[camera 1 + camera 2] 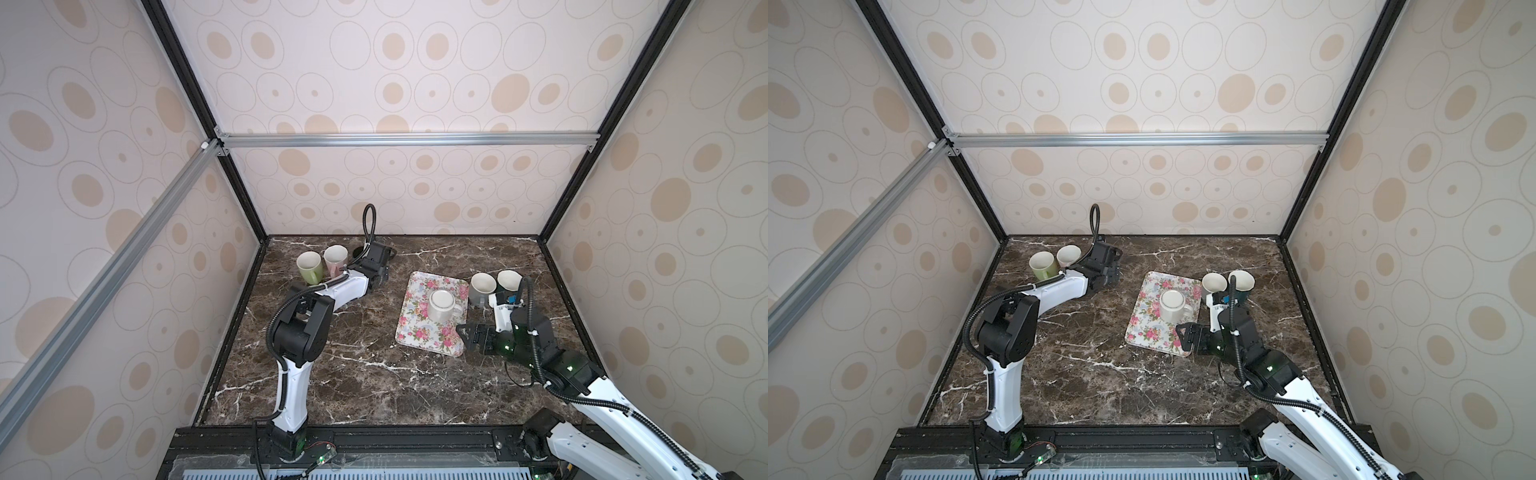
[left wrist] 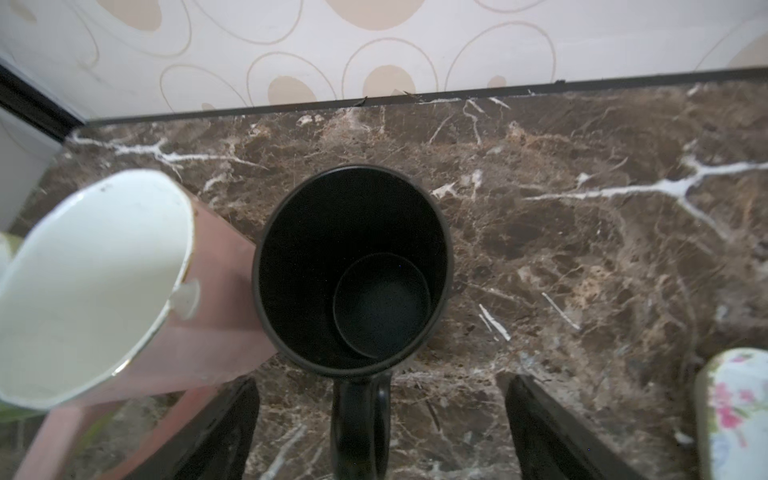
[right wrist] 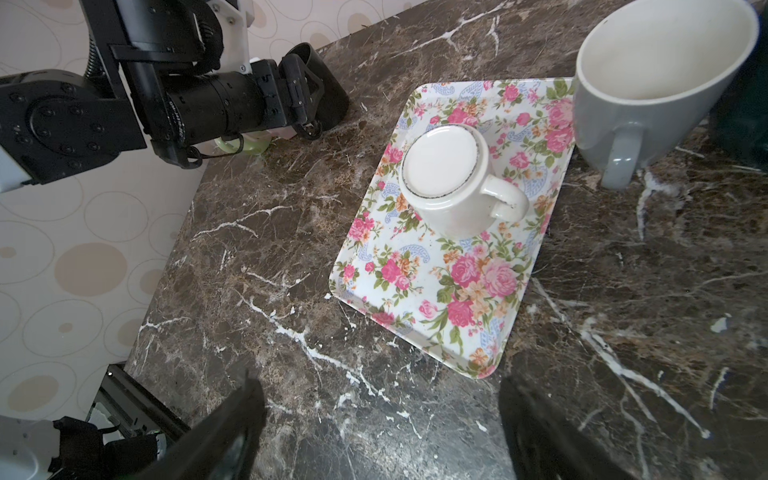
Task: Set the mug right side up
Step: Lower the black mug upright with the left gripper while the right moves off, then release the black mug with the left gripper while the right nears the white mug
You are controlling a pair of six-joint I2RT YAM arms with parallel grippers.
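A white mug (image 1: 442, 306) (image 3: 446, 183) stands upside down on the floral tray (image 1: 417, 336) (image 3: 436, 299), base up and handle toward my right gripper. That right gripper (image 1: 464, 334) (image 3: 378, 380) is open and empty over the marble, just off the tray's near corner. At the back left, my left gripper (image 2: 382, 381) is open, its fingers well apart on either side of the handle of an upright black mug (image 2: 353, 266) (image 3: 322, 81) without touching it. In both top views the left wrist hides most of the black mug.
An upright pink mug (image 1: 336, 257) (image 2: 124, 291) stands close to the black mug, with a green mug (image 1: 309, 268) beside it. An upright grey mug (image 1: 482, 289) (image 3: 648, 91) and a dark teal mug (image 1: 509, 280) stand right of the tray. Enclosure walls border the marble table (image 1: 374, 374).
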